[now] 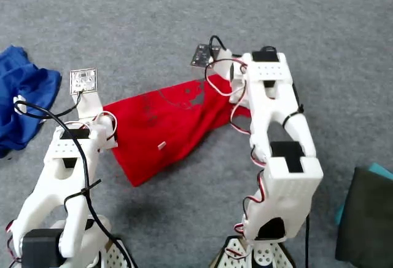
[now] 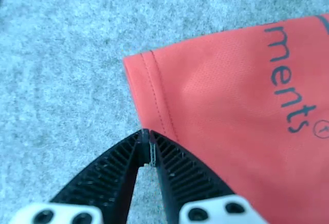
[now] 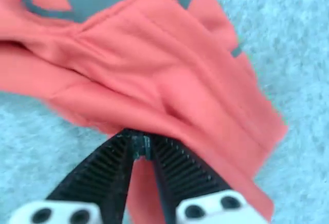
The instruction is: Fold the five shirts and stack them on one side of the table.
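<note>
The red shirt (image 1: 163, 126) lay rumpled near the middle of the grey worktop (image 1: 123, 28), stretched slantwise between the two arms. One end spread wide toward the left arm and the other narrowed toward the right arm. Dark print showed on its upper side.

The left tool (image 2: 145, 137) sat at the shirt's left edge. Its ridged fingers were closed tip to tip right at the stitched hem, beside a corner of the cloth, and appeared to pinch that edge. Grey worktop showed between the fingers farther back.

The right tool (image 3: 138, 144) was at the shirt's far, narrow end. Its fingers were drawn together on a bunched fold of red cloth, and more red showed between and under them.

A blue shirt (image 1: 24, 96) lay crumpled at the worktop's left edge, well apart from the red one. A dark shirt (image 1: 368, 219) lay at the right edge, near the right arm's base, with a bit of teal cloth (image 1: 382, 171) showing from under it.
</note>
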Motion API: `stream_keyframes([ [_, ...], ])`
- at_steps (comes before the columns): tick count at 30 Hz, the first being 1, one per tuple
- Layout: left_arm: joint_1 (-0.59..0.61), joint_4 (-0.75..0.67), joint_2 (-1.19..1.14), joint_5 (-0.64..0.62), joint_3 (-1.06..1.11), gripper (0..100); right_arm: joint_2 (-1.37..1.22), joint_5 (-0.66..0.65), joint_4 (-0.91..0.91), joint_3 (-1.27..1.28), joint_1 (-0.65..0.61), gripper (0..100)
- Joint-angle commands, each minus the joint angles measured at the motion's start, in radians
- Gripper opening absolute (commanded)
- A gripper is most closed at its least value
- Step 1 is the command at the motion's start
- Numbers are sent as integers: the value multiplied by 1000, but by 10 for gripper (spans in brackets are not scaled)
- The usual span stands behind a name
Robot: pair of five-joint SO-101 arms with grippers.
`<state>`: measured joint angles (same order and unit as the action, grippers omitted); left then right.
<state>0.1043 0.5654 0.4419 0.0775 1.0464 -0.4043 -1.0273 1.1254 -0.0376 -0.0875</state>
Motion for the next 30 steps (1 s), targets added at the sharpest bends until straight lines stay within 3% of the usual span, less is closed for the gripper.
stream_keyframes([
  [1,-2,-12,4,0,-12,20,-47,12,3,-105,-28,9],
  [12,-2,-12,4,0,-14,20,-194,83,61,-409,-156,9],
  [20,-2,-12,4,0,-14,20,-367,107,66,-596,-159,9],
  [23,-2,-12,4,0,-14,20,-417,172,71,-699,-154,9],
  [26,-2,-12,4,0,-14,20,-415,206,175,-842,-142,9],
  [30,-2,-12,4,0,-14,20,-409,201,457,-1084,-113,9],
])
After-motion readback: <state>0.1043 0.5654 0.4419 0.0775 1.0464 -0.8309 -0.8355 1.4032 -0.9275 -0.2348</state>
